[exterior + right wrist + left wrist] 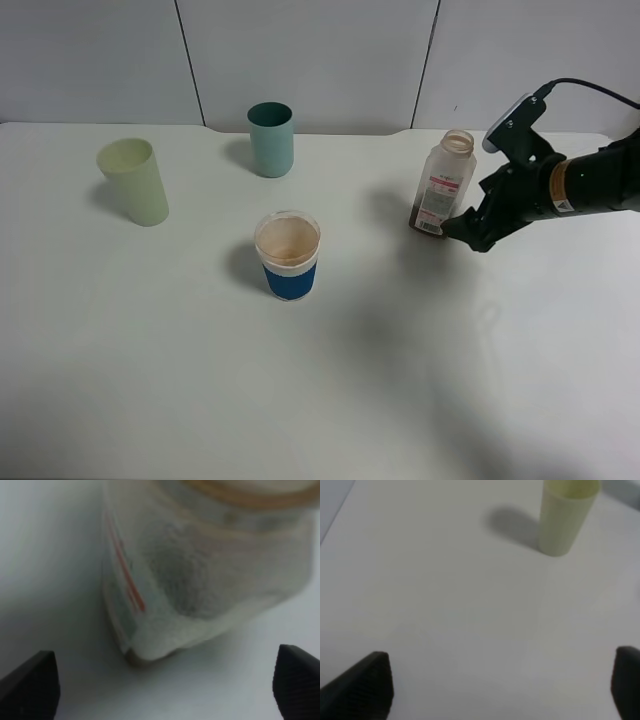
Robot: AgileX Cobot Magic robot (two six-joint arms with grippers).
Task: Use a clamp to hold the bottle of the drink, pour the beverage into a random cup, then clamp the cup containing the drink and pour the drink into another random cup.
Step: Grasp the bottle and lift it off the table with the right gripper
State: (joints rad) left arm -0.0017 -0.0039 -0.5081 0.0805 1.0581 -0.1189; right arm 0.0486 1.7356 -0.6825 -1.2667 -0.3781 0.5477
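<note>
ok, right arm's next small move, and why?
Probably move the right gripper further in to the bottle, to grip it. Its jaws are open, the bottle stands upright with only a brown trace at the bottom, and the blue-banded cup looks empty, so the first pour seems still to come.

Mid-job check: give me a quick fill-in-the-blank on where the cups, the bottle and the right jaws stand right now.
1. The table holds ___ cups.
2. No drink shows in the banded cup, whose band is ___.
3. The right gripper sits beside the upright bottle with its jaws ___.

Missing words: three; blue; open.
</note>
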